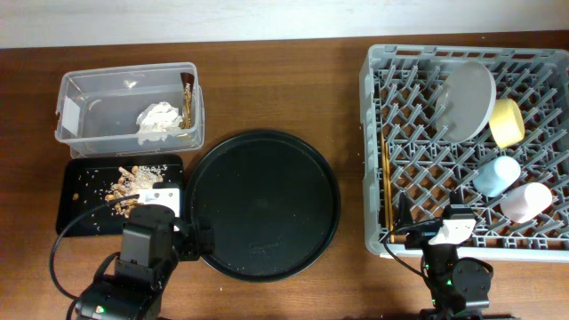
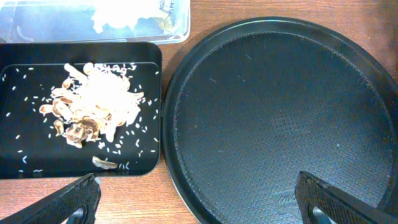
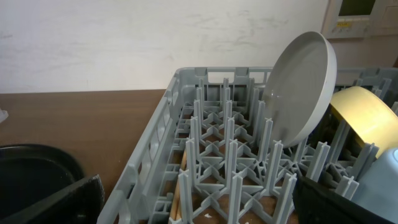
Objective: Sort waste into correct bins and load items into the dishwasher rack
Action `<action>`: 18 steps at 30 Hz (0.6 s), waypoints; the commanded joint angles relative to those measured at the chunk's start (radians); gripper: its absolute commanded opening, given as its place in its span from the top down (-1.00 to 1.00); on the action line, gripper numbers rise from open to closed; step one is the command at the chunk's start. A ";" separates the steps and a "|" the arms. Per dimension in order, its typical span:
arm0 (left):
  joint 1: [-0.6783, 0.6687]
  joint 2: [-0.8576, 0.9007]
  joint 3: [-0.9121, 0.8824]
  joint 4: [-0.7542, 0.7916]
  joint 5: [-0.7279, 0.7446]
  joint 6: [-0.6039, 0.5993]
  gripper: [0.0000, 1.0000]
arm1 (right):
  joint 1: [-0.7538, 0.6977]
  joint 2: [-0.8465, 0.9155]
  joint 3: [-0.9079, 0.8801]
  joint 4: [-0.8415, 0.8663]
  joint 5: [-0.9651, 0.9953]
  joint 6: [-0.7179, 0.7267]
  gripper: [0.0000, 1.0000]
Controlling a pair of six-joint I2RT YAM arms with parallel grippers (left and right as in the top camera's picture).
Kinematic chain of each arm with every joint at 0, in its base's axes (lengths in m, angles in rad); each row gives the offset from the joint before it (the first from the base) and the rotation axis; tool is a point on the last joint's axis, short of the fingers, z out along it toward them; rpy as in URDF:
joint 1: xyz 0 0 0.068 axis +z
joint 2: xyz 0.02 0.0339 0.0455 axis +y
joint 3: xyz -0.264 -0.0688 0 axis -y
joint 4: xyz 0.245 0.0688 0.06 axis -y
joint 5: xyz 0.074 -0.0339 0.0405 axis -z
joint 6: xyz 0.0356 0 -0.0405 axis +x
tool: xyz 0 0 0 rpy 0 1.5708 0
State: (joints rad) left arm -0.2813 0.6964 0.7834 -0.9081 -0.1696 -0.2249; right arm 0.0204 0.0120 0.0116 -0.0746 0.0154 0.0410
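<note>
The grey rack (image 1: pixel 373 133) holds the grey-green plate (image 1: pixel 468 100) on edge, the yellow bowl (image 1: pixel 507 123), the blue cup (image 1: pixel 496 175), the pink cup (image 1: pixel 525 202) and the chopsticks (image 1: pixel 386 182) along its left side. The clear tub (image 1: pixel 80 142) holds white tissue (image 1: pixel 157 120) and a gold wrapper (image 1: pixel 187 102). Food scraps (image 2: pixel 93 109) lie in the flat black tray (image 2: pixel 25 155). My left gripper (image 2: pixel 199 202) is open and empty, high over the gap between the flat tray and the round tray. My right gripper (image 3: pixel 199 199) is open and empty at the rack's (image 3: pixel 155 155) near left corner, facing the plate (image 3: pixel 298 90) and bowl (image 3: pixel 367 118).
A large round black tray (image 1: pixel 262 204) lies between the flat tray and the rack; it also fills the right of the left wrist view (image 2: pixel 280 112). The white mount on my left gripper shows over the flat tray's right edge in the overhead view. Bare wooden table surrounds everything.
</note>
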 commanded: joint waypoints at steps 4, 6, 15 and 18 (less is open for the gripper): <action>-0.003 -0.004 -0.004 0.001 -0.011 0.013 -0.99 | 0.006 -0.009 -0.006 -0.004 0.022 -0.007 -0.97; -0.003 -0.004 -0.004 0.001 -0.011 0.013 -0.99 | 0.006 -0.008 -0.006 -0.004 0.022 -0.007 -0.97; 0.122 -0.224 -0.179 0.113 -0.015 0.017 -0.99 | 0.006 -0.009 -0.006 -0.004 0.022 -0.007 -0.97; 0.153 -0.377 -0.389 0.343 -0.013 0.016 -0.99 | 0.006 -0.009 -0.006 -0.004 0.022 -0.007 -0.97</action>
State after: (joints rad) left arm -0.1547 0.4278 0.5556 -0.7071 -0.1734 -0.2245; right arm 0.0204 0.0116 0.0116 -0.0746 0.0193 0.0410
